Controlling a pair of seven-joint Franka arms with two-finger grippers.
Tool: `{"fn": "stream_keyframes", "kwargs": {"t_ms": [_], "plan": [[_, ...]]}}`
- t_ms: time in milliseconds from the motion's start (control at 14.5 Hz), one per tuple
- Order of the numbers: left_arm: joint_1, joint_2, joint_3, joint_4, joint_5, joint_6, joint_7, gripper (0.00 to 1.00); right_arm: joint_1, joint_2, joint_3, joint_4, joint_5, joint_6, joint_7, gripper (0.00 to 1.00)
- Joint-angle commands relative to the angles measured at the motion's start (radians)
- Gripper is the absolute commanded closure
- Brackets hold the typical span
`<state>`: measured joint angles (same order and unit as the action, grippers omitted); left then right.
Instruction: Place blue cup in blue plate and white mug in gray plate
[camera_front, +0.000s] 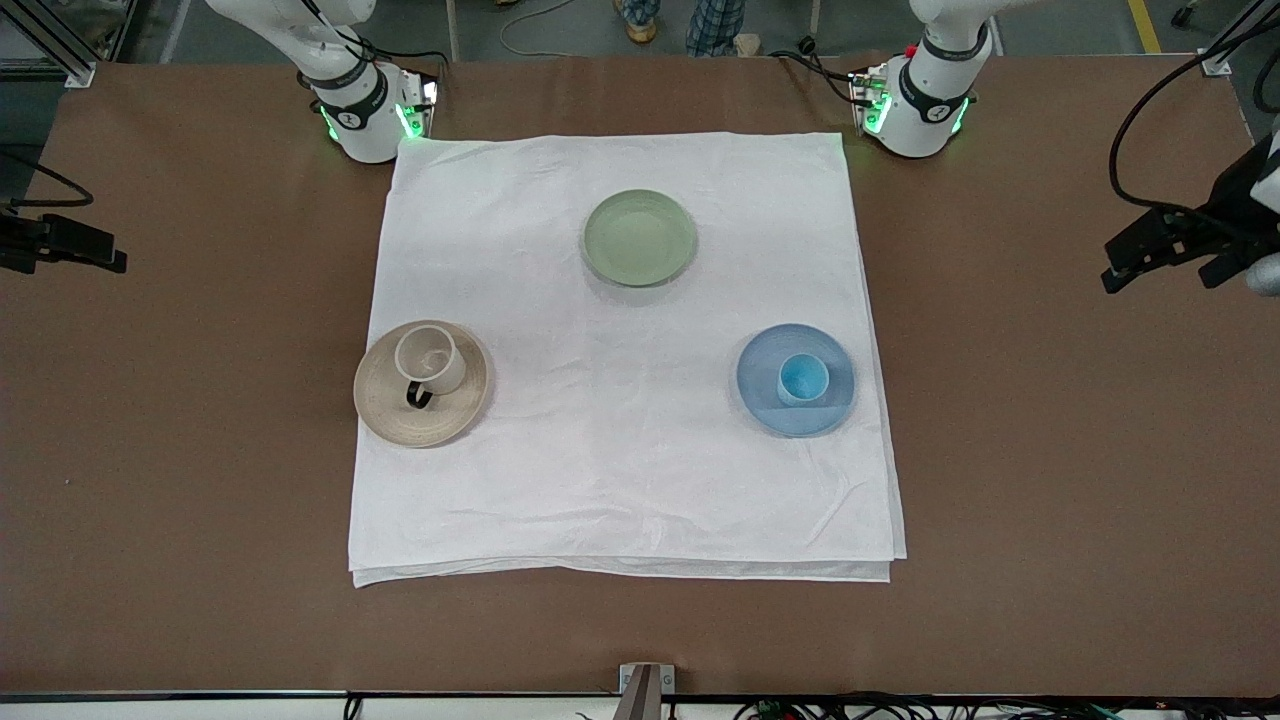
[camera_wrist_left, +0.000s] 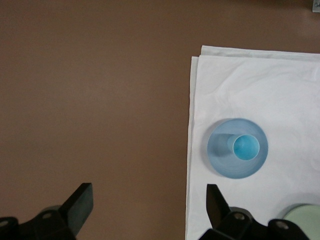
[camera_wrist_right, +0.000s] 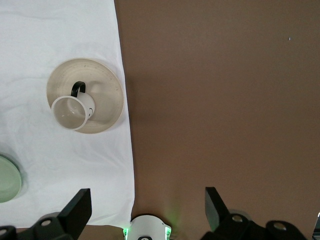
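Left wrist view: blue cup (camera_wrist_left: 245, 148) well apart from left gripper (camera_wrist_left: 149, 204)

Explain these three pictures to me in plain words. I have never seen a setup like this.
Two robot arms stand at a brown table. One picture is taken from a high camera facing them; the other two come from cameras on each arm's wrist, looking down.

A white cloth covers the middle of the table. On it the white mug stands on the gray plate, toward the right arm's end. The blue cup stands in the blue plate, toward the left arm's end. A pale green plate lies bare, nearer the arms' bases.

The left hand and right hand are both open, hold nothing, and hang over bare table at the ends.
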<state>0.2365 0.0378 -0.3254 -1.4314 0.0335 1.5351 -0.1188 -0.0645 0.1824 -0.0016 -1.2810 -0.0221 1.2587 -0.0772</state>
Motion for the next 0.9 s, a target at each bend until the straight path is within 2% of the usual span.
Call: {"fn": "stream_keyframes", "kwargs": {"t_ms": [0,138,276,345,414,552,828], "plan": [[-0.109,-0.079,0.099,-0.075,0.017,-0.033,0.015,0.0,0.003,-0.007,0.015,-0.036,0.017,-0.022,0.028,0.0],[-0.176,-0.096,0.157,-0.08,0.017,-0.055,0.005,0.0,0.002,-0.055,0.012,-0.087,0.037,-0.01,0.03,0.0],[-0.187,-0.102,0.154,-0.087,0.017,-0.056,-0.011,0.0,0.014,-0.116,0.006,-0.164,0.037,0.023,0.03,0.0],[-0.18,-0.093,0.152,-0.087,0.008,-0.055,-0.012,0.0,0.044,-0.156,-0.01,-0.214,0.036,0.051,0.028,0.0],[-0.18,-0.09,0.151,-0.087,0.006,-0.053,-0.012,0.0,0.081,-0.208,-0.065,-0.28,0.036,0.089,0.028,0.0],[-0.178,-0.09,0.149,-0.087,0.005,-0.053,-0.012,0.0,0.101,-0.283,-0.089,-0.369,0.034,0.136,0.027,0.0],[-0.177,-0.093,0.149,-0.086,0.0,-0.056,0.004,0.0,0.088,-0.336,-0.08,-0.376,0.025,0.123,0.023,0.0]]}}
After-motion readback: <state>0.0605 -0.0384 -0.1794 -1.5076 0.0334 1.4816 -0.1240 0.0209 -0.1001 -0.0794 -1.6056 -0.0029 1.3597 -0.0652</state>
